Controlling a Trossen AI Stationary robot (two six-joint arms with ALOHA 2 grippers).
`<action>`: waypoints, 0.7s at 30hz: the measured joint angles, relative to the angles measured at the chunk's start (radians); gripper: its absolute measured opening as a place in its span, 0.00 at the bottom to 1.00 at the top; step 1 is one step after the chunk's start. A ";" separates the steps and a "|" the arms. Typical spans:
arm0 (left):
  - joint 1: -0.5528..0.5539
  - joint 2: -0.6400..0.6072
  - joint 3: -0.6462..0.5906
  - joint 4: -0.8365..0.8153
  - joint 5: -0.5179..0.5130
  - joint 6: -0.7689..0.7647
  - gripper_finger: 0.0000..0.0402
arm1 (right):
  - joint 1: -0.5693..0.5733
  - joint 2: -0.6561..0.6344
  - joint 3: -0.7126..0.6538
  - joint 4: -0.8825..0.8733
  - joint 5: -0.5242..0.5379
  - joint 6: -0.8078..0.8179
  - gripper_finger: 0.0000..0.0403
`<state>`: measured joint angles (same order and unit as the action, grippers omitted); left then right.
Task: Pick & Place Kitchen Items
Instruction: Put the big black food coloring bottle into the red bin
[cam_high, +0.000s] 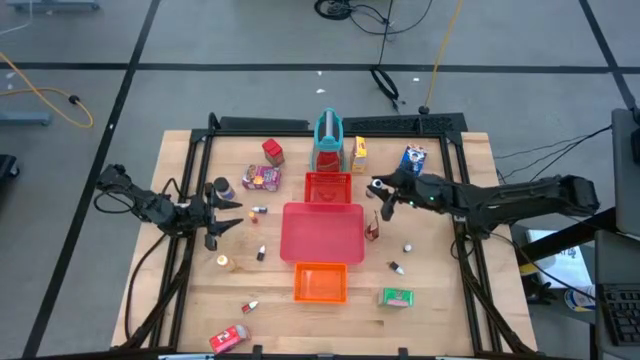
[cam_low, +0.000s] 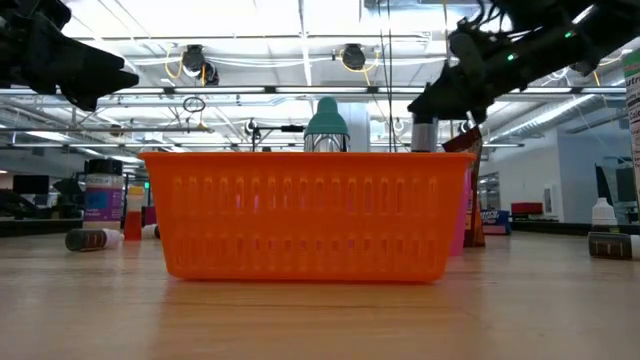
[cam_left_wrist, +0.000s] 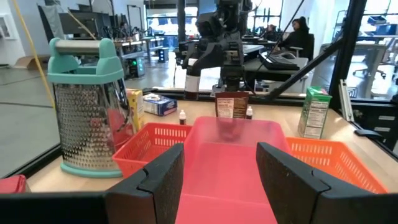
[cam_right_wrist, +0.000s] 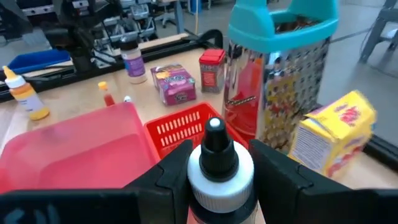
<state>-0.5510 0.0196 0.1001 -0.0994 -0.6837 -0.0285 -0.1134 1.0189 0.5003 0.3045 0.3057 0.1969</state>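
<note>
My right gripper (cam_high: 383, 200) is shut on a small brown bottle (cam_left_wrist: 231, 106) with a white collar and black cap (cam_right_wrist: 215, 138). It holds the bottle by the far right corner of the pink tray (cam_high: 322, 232). My left gripper (cam_high: 228, 215) stands open and empty over the table left of that tray, its fingers (cam_left_wrist: 161, 177) pointing level at it. Other kitchen items rest on the table. They include a purple can (cam_high: 221, 188), a pink-purple packet (cam_high: 262, 178), a red box (cam_high: 272, 151), a yellow box (cam_high: 359, 151), a blue-white box (cam_high: 414, 158), a green box (cam_high: 397, 296) and tiny bottles. My right gripper pinches the bottle's white collar (cam_right_wrist: 219, 180), just under the black cap, between its two fingers. The fingers come nearly level from the table's right side. The bottle hangs upright below them with its label (cam_left_wrist: 231, 107) showing, lifted clear of the table.
A teal-topped grater stand (cam_high: 328, 140) is upright at the far middle. A red basket (cam_high: 327, 186) sits in front of it, and an orange basket (cam_high: 320, 282) sits nearer than the pink tray. A red can and a small bottle lie at the near left and the green box at the near right.
</note>
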 joint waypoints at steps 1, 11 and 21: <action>0.000 0.000 0.000 0.000 -0.005 0.001 0.50 | -0.010 0.022 0.007 0.009 -0.015 -0.001 0.32; 0.001 0.000 0.000 0.000 -0.078 0.003 0.50 | -0.024 0.268 0.214 0.028 -0.100 -0.088 0.32; 0.001 0.000 0.000 -0.001 -0.078 0.004 0.50 | -0.025 0.448 0.289 0.083 -0.099 -0.133 0.32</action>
<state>-0.5499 0.0196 0.1002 -0.1008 -0.7616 -0.0242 -0.1383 1.4665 0.7891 0.3876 0.2062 0.0639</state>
